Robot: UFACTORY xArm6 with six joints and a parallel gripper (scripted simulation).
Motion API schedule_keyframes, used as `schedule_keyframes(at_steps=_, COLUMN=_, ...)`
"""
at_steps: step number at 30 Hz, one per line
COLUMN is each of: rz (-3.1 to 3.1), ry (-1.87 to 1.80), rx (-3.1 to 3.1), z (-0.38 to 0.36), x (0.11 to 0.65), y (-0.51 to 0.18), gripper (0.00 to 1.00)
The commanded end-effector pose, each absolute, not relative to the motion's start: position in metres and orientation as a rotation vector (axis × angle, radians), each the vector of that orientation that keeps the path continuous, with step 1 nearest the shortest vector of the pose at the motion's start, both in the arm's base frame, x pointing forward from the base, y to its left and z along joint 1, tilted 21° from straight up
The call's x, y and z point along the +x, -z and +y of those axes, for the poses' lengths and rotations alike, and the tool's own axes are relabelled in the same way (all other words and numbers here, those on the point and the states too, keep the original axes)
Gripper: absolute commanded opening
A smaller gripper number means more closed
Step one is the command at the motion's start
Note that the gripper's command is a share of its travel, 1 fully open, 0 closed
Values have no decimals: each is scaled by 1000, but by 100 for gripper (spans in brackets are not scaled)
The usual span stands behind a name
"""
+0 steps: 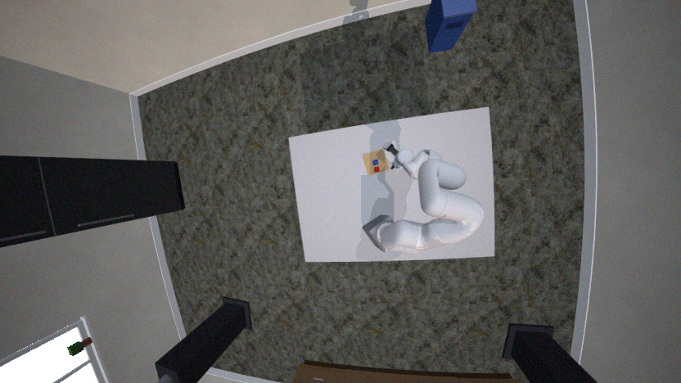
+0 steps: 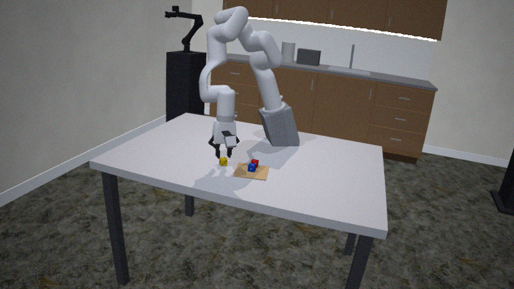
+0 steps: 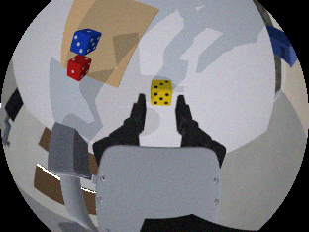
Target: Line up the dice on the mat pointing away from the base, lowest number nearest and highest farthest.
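Observation:
A tan mat point(image 2: 250, 172) lies on the white table; it also shows in the wrist view point(image 3: 114, 37) and the overhead view point(image 1: 375, 162). A blue die point(image 2: 252, 167) and a red die point(image 2: 254, 162) stand close together on it, the red one nearer the robot's base; they also show in the wrist view, blue point(image 3: 86, 41) and red point(image 3: 78, 67). A yellow die point(image 2: 223, 161) sits on the bare table left of the mat; the wrist view point(image 3: 161, 92) shows it too. My gripper point(image 2: 222, 154) point(image 3: 160, 101) hangs just above the yellow die, fingers partly open and empty.
The arm's grey base point(image 2: 279, 127) stands behind the mat. The table's near edge point(image 2: 230, 204) runs in front of the mat. Cabinets and a counter stand far behind the table.

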State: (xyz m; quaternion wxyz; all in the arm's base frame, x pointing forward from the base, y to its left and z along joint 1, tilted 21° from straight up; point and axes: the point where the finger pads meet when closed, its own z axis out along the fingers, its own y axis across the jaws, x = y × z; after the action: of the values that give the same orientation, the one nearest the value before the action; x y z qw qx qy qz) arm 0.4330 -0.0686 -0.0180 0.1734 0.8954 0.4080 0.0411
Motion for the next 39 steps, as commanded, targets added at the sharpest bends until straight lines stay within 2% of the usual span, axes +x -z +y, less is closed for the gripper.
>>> schedule_keyframes(at_steps=1, rz=1157, ry=-120, rx=2538, z=-68, x=434, y=17, gripper=47)
schedule_keyframes(at_steps=25, rz=1157, ry=-120, rx=2538, z=-70, x=435, y=21, gripper=47)
schedule_keyframes(at_steps=39, rz=1157, ry=-120, rx=2538, z=-77, x=441, y=45, gripper=47)
